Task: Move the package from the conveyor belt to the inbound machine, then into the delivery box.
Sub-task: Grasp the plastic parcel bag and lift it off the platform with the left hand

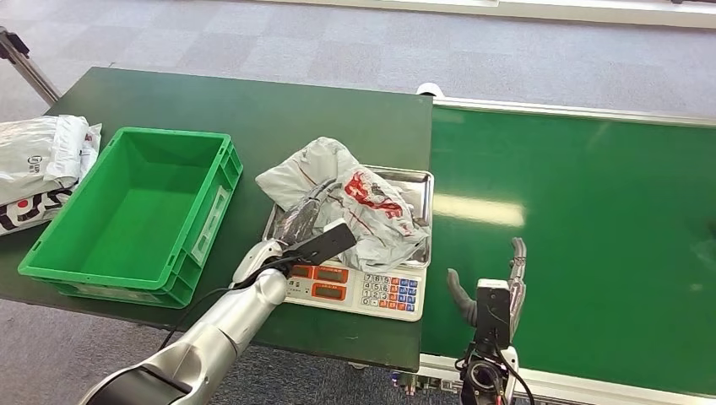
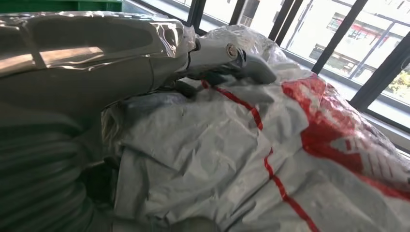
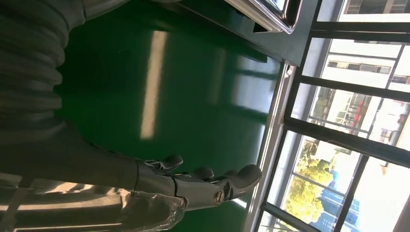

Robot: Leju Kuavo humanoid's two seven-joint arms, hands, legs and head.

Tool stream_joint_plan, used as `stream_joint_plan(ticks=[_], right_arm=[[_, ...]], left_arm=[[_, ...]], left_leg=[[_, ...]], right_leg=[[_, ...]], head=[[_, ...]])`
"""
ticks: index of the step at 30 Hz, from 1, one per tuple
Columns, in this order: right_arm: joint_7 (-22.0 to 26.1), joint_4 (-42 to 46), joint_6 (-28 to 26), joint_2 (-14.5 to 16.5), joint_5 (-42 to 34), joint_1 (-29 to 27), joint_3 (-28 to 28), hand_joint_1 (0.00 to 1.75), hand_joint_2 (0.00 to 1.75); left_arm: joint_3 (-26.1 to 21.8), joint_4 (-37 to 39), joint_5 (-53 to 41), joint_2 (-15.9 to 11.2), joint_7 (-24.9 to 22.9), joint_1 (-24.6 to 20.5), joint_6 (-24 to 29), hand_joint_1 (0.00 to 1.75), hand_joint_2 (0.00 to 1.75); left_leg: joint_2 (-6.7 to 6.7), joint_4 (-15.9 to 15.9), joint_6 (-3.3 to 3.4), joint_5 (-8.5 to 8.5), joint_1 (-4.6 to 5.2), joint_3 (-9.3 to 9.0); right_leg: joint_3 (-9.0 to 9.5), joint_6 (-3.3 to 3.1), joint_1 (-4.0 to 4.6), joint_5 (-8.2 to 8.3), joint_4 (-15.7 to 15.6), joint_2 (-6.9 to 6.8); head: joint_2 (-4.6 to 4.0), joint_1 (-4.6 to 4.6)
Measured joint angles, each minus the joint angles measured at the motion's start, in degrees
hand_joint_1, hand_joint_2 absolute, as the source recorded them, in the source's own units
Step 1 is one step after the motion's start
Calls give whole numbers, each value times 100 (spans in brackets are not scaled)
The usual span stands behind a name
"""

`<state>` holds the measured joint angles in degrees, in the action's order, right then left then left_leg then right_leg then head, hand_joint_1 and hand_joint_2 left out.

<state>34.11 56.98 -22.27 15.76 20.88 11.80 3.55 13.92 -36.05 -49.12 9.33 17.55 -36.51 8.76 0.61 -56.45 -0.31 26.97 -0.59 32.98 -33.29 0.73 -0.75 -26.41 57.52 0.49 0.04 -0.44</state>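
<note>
The package [image 1: 363, 202], a crumpled grey plastic bag with red print, lies on the steel tray [image 1: 426, 181] of the inbound scale [image 1: 371, 291]. My left hand [image 1: 297, 221] reaches onto its left side. In the left wrist view the fingers lie on the package [image 2: 241, 159] and the thumb is apart from them at the bottom edge. My right hand [image 1: 494, 287] hovers low over the green conveyor belt [image 1: 591, 236], right of the scale. Its fingers are straight and apart and hold nothing, as the right wrist view confirms for this hand [image 3: 193, 186]. The green delivery box [image 1: 211, 211] stands left of the scale.
The box and scale rest on a dark green table [image 1: 253, 110]. Other grey and white bags [image 1: 38, 164] lie at its left edge. A metal rail [image 1: 574, 111] borders the belt's far side. Grey floor lies beyond.
</note>
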Motion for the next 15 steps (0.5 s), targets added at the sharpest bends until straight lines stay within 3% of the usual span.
stream_joint_plan(ticks=[4, 15], right_arm=[[1, -48, 4, 20, 41, 10, 84, 0, 175], [18, -114, 48, 31, 62, 23, 224, 0, 175]], left_arm=[[-5, -52, 65, 1, 210, 58, -33, 175, 175], [-58, -179, 232, 9, 590, 86, -60, 175, 175]], left_leg=[[0, 0, 0, 0, 0, 0], [0, 0, -1, 1, 0, 1]], right_leg=[[0, 0, 0, 0, 0, -1], [-2, 0, 0, 0, 0, -1]], head=[[0, -1], [0, -2]])
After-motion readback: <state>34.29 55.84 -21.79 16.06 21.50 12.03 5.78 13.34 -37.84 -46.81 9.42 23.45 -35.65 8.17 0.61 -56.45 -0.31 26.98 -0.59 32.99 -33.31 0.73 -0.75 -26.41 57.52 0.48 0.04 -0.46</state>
